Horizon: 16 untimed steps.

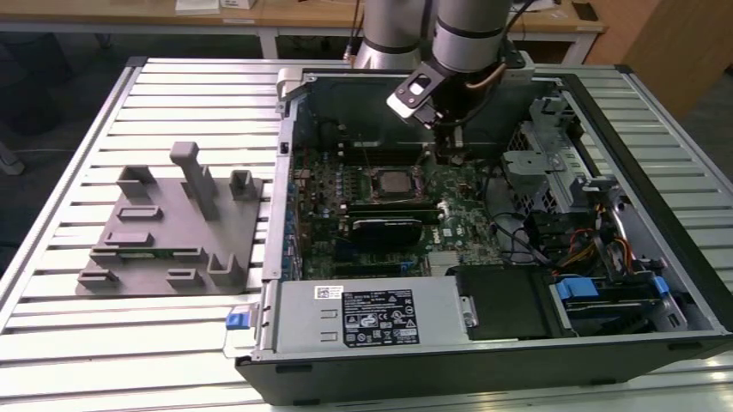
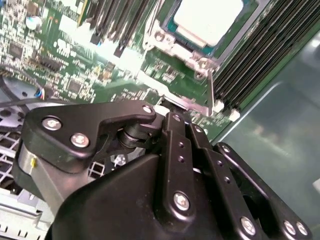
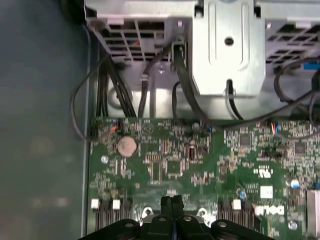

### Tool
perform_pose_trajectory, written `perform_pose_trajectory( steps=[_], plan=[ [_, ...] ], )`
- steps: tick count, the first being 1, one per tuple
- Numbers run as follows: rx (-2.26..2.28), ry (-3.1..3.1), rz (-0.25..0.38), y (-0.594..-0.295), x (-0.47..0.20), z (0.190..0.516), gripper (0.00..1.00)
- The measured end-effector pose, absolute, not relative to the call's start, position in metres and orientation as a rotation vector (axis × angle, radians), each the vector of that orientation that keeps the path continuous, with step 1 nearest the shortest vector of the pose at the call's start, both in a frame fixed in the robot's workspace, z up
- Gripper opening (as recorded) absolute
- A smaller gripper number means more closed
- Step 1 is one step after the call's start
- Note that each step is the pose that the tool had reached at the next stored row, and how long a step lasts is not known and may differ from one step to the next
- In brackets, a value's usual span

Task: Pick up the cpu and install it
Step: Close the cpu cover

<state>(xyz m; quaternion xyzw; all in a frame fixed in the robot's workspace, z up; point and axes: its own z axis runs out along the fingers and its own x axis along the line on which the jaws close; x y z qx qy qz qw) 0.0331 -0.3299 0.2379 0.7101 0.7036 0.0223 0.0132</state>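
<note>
The cpu [image 1: 396,183] lies flat in the motherboard socket inside the open computer case [image 1: 641,266], silver top up. The second wrist view shows the cpu [image 2: 209,19] seated inside the socket's metal frame [image 2: 175,50]. My gripper [image 1: 449,153] hangs just above the green motherboard [image 1: 458,202], a little to the exterior view's right of the socket and apart from the cpu. In the first wrist view its two black fingertips [image 3: 165,202] press together with nothing between them, so the gripper [image 3: 171,201] is shut and holds nothing.
A grey fixture plate [image 1: 172,227] with upright posts stands on the slatted table [image 1: 69,335] at the exterior view's left. Inside the case are a power supply [image 1: 366,313], a metal drive cage [image 1: 555,163], loose cables [image 3: 100,90] and black memory sticks [image 1: 390,209].
</note>
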Motion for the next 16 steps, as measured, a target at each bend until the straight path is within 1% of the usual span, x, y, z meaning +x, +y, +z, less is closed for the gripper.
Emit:
perform_pose_trajectory(
  steps=[16],
  plan=[
    [2.213, 2.192, 0.070, -0.330, 0.002, 0.238, 0.11]
  ],
)
